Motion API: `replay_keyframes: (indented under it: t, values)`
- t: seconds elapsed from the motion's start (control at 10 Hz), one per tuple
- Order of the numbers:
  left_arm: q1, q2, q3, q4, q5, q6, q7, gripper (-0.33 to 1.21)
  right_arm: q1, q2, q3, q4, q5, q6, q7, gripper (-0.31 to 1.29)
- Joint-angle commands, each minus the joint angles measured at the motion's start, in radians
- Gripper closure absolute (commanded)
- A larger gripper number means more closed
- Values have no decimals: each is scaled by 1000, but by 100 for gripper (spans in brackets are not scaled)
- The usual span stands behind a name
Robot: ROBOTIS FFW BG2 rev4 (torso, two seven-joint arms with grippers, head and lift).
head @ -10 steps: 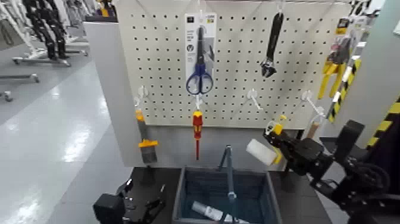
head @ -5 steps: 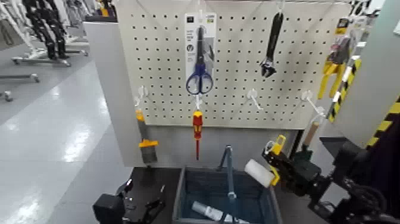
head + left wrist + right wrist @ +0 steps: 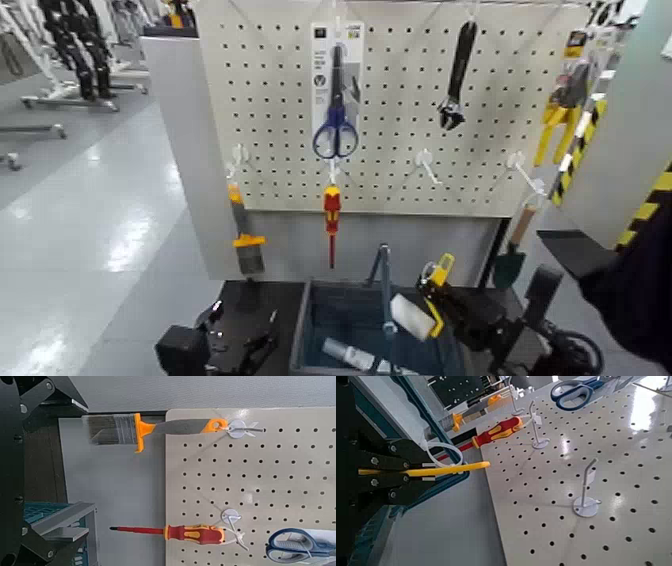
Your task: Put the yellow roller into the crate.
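Right claw (image 3: 432, 300) clamped on roller (image 3: 412, 316), held over crate (image 3: 300, 330) rim, not yet in. Left: lower & let go. Left claw (image 3: 232, 345) parked low beside crate; fingers can't tell.

The yellow roller (image 3: 418, 308), with its white sleeve and yellow handle, sits tilted at lower centre-right of the head view, over the right part of the crate (image 3: 300, 335). The crate, dark blue-grey with a thick rim, stands open at the bottom centre.
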Motion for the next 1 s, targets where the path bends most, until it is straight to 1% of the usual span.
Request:
replay_keyframes:
  t: [0.1, 0.2, 0.3, 0.4, 0.5, 0.6, 0.7, 0.9, 1.0]
  values:
    - [0, 0, 0, 0, 0, -2, 0, 23, -7, 1, 20, 23, -16, 55, -11, 126]
    - [0, 0, 0, 0, 0, -2, 0, 23, -9, 1, 21, 14, -2, 98, -17, 124]
    - [0, 0, 0, 0, 0, -2, 0, 23, -10, 1, 23, 11, 2, 126, -17, 110]
    - [0, 0, 0, 0, 0, -2, 0, 23, -10, 1, 21, 6, 6, 135, -7, 68]
    - [2, 0, 2, -2, 6, -2, 0, 23, -10, -5, 9, -12, 29, 163, 19, 27]
    - [2, 0, 0, -2, 3, -2, 0, 23, -14, -9, -2, -29, 58, 178, 32, 5]
    - [3, 2, 0, -2, 6, -3, 0, 23, -9, -8, -20, -55, 76, 186, 29, 7]
    - [3, 0, 0, -2, 6, -3, 0, 23, 3, -8, -57, -114, 134, 195, 10, 7]
    - [3, 2, 0, -3, 6, -3, 0, 23, 20, -8, -68, -152, 154, 181, -11, 7]
